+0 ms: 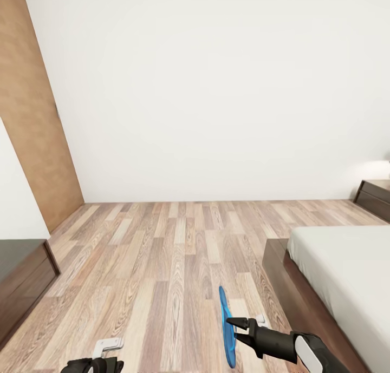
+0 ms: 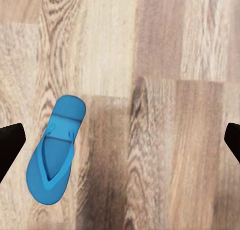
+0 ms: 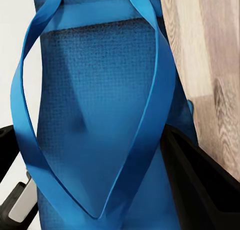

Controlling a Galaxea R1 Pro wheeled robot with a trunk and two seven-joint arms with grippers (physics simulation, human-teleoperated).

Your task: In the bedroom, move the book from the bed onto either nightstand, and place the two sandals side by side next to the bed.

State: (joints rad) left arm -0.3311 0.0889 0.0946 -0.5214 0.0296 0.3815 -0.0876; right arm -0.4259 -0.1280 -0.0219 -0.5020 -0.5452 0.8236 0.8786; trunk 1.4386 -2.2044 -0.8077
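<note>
My right gripper (image 1: 234,328) is shut on a bright blue sandal (image 1: 226,329), holding it on edge above the wood floor beside the bed's foot corner. The right wrist view shows that sandal's sole and straps (image 3: 95,109) close up between the black fingers (image 3: 200,185). A second blue sandal (image 2: 52,152) lies flat on the floor, straps up, below my left gripper (image 2: 120,145), which hangs open above it and shows low in the head view (image 1: 92,365). The bed (image 1: 336,264) with its pale mattress is at the right. The book is out of view.
A dark wooden nightstand (image 1: 375,197) stands by the far wall beyond the bed. A long low dark cabinet (image 1: 21,275) is at the left, with a brown door (image 1: 32,118) behind it. Open plank floor (image 1: 173,243) stretches to the white wall.
</note>
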